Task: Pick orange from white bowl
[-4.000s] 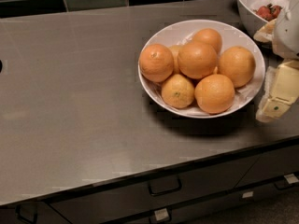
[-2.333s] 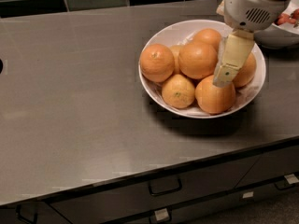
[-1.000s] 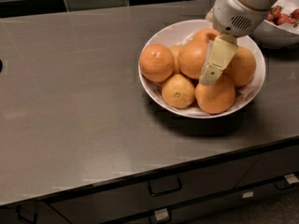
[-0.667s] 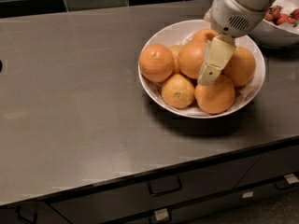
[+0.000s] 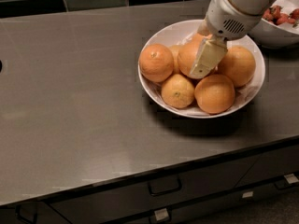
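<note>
The wide white bowl (image 5: 170, 31) stands on the grey counter at the right, lined with crumpled white paper and holding several oranges. The large deep-orange orange (image 5: 186, 55) lies in the middle of the pile. My gripper (image 5: 205, 59) reaches down from the upper right and lies against that orange's right side, covering part of it. A dimpled orange (image 5: 156, 62) lies at the left. A small yellowish orange (image 5: 177, 91) lies at the front, and two more big ones lie at the front right (image 5: 215, 93) and the right (image 5: 239, 65).
A smaller white bowl of red fruit (image 5: 279, 26) stands at the top right, close behind my arm. The grey counter (image 5: 70, 92) stretches to the left. Drawers with dark handles (image 5: 164, 186) run below the front edge.
My gripper came from the right of the bowl to over the oranges, then shifted slightly left onto the middle orange. The oranges have not moved.
</note>
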`<action>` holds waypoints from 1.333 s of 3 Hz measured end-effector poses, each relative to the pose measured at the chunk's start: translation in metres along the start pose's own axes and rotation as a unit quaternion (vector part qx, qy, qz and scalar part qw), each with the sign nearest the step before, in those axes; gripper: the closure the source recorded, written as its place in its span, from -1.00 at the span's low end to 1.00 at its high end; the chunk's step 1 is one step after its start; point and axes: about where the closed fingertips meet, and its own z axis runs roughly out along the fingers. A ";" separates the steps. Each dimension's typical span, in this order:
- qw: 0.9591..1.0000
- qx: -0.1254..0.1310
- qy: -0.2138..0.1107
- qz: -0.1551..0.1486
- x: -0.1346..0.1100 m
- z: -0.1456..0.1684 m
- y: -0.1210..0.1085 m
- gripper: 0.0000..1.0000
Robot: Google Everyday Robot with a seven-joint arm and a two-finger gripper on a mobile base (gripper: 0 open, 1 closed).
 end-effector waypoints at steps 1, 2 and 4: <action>1.000 0.000 -0.001 0.004 -0.004 0.004 0.002 -0.40; 1.000 -0.004 0.000 0.005 -0.007 0.009 0.003 -0.41; 1.000 -0.018 0.013 0.016 0.002 0.028 0.002 -0.36</action>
